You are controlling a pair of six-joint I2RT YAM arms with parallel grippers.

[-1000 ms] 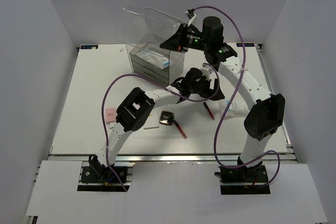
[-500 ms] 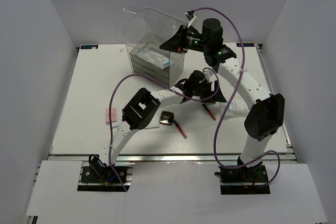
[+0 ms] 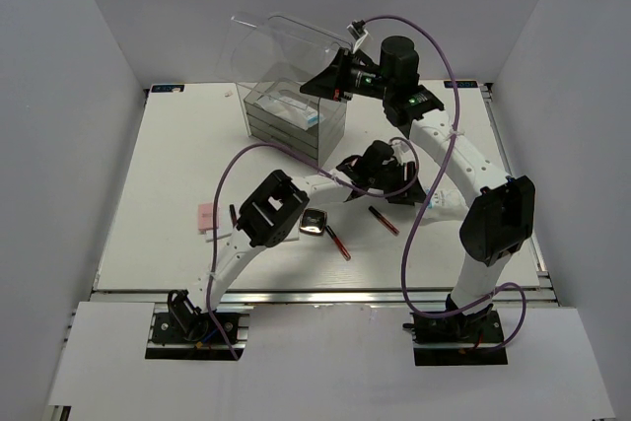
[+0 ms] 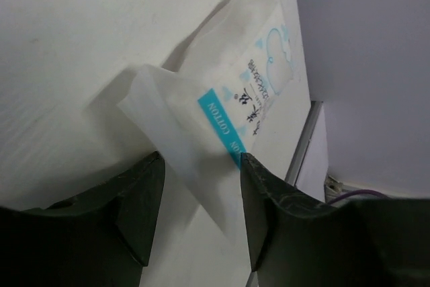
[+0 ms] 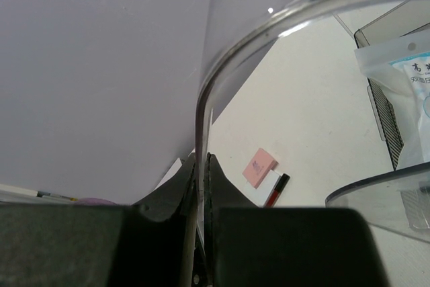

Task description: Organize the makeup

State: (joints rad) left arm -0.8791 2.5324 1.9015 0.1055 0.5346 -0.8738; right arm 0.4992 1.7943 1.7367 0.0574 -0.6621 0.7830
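A white, blue-printed soft packet [image 4: 248, 92] lies on the table. Its near end sits between the fingers of my left gripper [image 4: 201, 166], whose jaws stand apart on either side of it; the right finger [image 4: 269, 199] touches the packet's edge. From above, the left gripper [image 3: 386, 176] is low at mid-table. My right gripper [image 5: 200, 166] is shut on the rim of the clear lid [image 5: 269, 31] and holds it raised over the clear drawer box [image 3: 296, 115]. Another packet [image 5: 403, 78] lies in the box's top. Three dark-red sticks [image 3: 337, 242] [image 3: 385, 220], a black compact [image 3: 314, 223] and a pink pad [image 3: 206, 215] lie on the table.
The drawer box stands at the back centre of the white table [image 3: 177, 165]. The right wrist view shows the pink pad [image 5: 259, 167] with a white pad [image 5: 272, 181] and a stick [image 5: 276, 191] beside it. Purple cables [image 3: 419, 214] loop over the right half.
My left arm has reached further to the right and lower, and its jaws have narrowed around the packet's end. The right gripper and the raised lid have not moved.
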